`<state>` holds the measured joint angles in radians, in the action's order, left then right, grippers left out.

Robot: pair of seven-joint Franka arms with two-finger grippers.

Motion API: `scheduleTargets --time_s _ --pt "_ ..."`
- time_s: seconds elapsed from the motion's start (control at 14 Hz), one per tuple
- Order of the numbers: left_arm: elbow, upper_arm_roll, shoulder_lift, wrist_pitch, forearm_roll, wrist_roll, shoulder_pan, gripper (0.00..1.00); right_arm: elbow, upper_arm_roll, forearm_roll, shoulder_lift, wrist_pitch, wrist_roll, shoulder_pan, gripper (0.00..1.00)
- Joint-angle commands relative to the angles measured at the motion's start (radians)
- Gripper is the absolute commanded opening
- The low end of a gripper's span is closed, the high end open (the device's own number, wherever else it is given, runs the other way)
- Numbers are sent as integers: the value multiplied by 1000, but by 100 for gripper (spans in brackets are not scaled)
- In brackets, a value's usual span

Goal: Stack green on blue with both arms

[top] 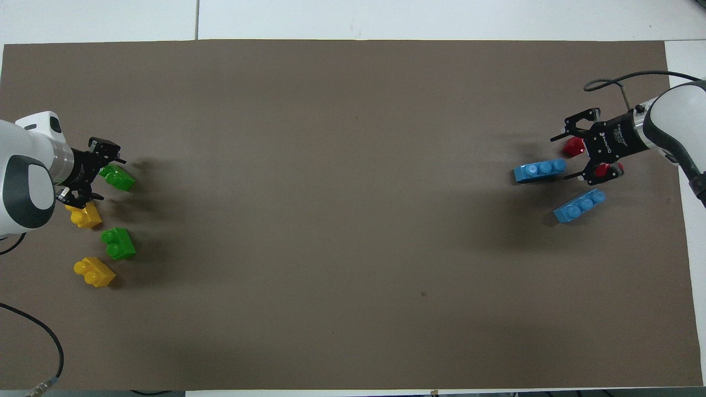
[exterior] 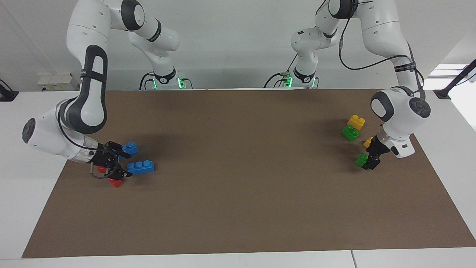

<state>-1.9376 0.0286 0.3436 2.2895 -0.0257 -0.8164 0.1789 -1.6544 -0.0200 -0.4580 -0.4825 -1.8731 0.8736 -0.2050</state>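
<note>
Your left gripper (top: 106, 172), fingers spread, reaches low along the mat (top: 353, 220) at a green (top: 118, 177) brick's end, arm bent steeply down. At three o'clock overhead, your right gripper (top: 572, 154), also spread, points steeply down at a blue (top: 539, 170) brick's end.

The left arm's black two-finger gripper (top: 109, 169) has its fingers spread around the end of a small bright-green two-stud plastic brick (top: 117, 178); the right arm's black gripper (top: 569, 154), fingers spread, points at a long bright-blue three-stud plastic brick (top: 539, 170)
</note>
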Motion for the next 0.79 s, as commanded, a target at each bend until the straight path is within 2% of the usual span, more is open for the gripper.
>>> scheduleTargets --time_s 0.0,0.29,0.57,0.71 --pt "20 5 25 15 10 -15 10 97 -51 3 -39 4 -53 -39 -4 94" --pt "34 5 31 16 10 -13 10 97 -64 3 -39 2 -83 -41 -4 94" --pt "34 5 32 16 10 -10 11 90 -85 3 -44 1 -127 -41 -4 94" --pt "34 5 32 16 12 -9 11 84 -100 3 -44 4 -150 -41 -4 93"
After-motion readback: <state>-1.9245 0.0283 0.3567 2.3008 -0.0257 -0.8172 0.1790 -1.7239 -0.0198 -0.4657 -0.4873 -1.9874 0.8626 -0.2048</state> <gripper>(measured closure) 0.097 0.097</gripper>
